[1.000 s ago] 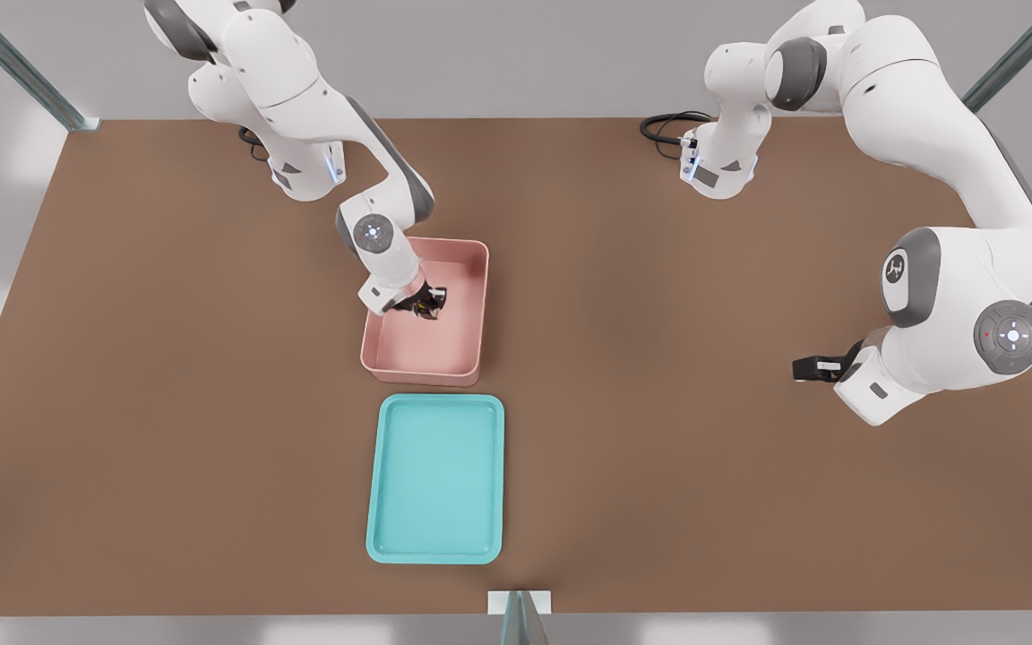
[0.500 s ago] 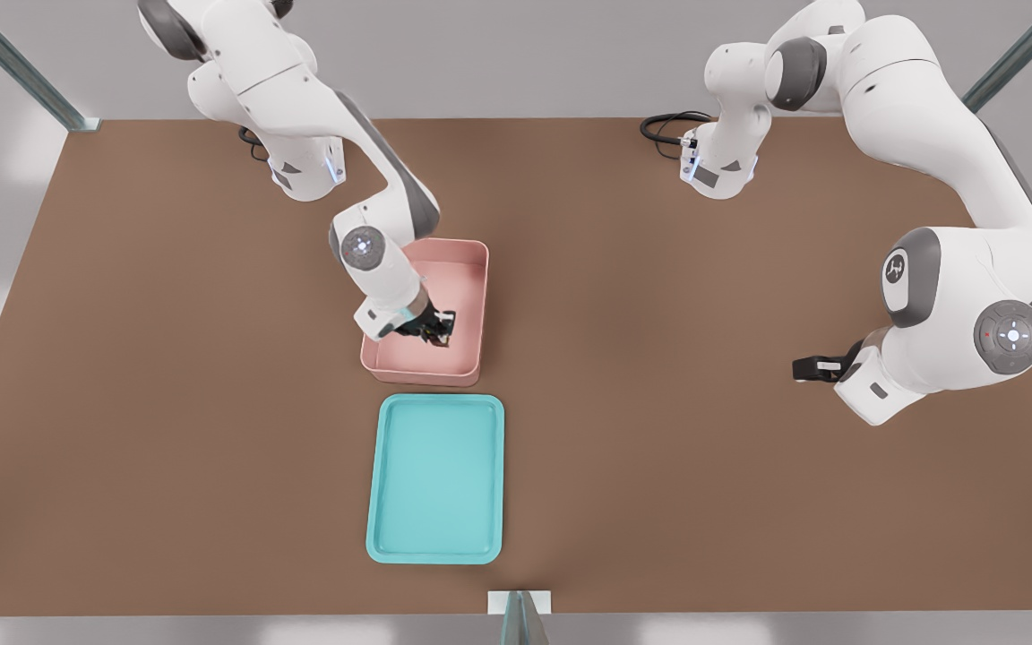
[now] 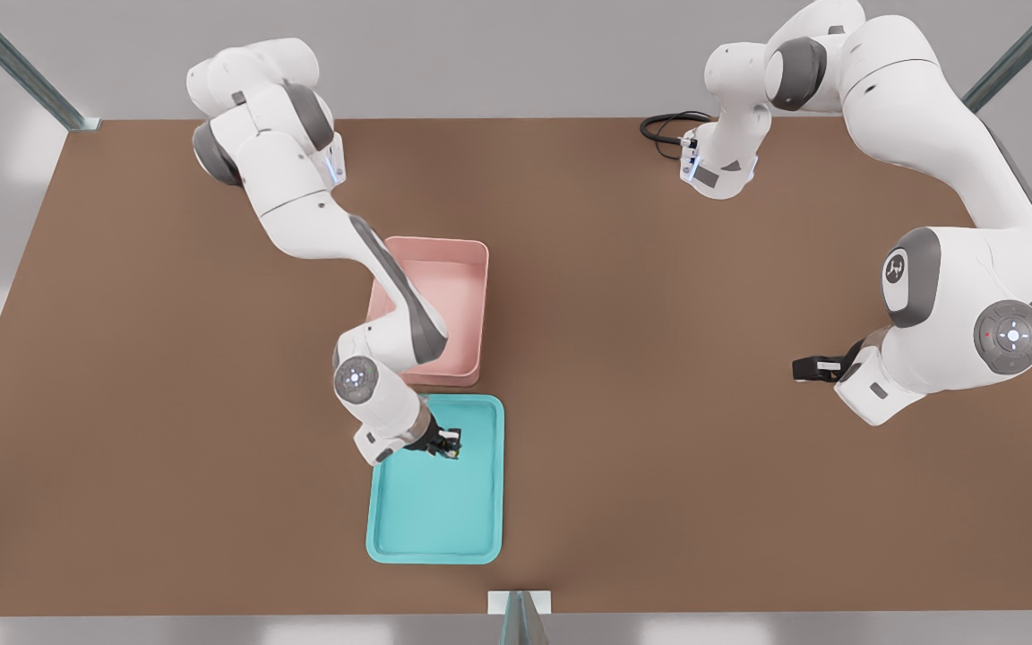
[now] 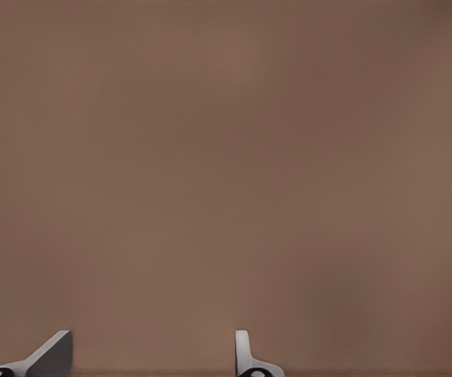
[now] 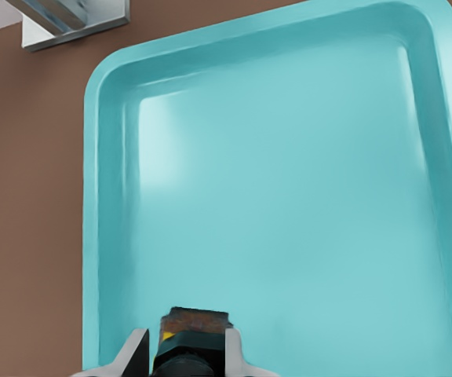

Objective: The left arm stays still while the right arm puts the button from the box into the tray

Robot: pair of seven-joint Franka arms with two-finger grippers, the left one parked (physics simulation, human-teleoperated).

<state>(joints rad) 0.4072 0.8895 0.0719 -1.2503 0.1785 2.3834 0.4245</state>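
Right wrist view: gripper (image 5: 185, 345)-clamped button (image 5: 188, 339)

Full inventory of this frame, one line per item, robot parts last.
Table: 1, brown, under everything.
Box: 1, pink, mid-table, beside the tray's far end.
Tray: 1, teal, near the table's front edge.
Button: 1, black with yellow cap, held above the tray.
Bracket: 1, white, at the table's front edge.
Cable: 1, black, at the far edge.
Gripper: 1, black, over the tray's far end, jaws shut on the button.
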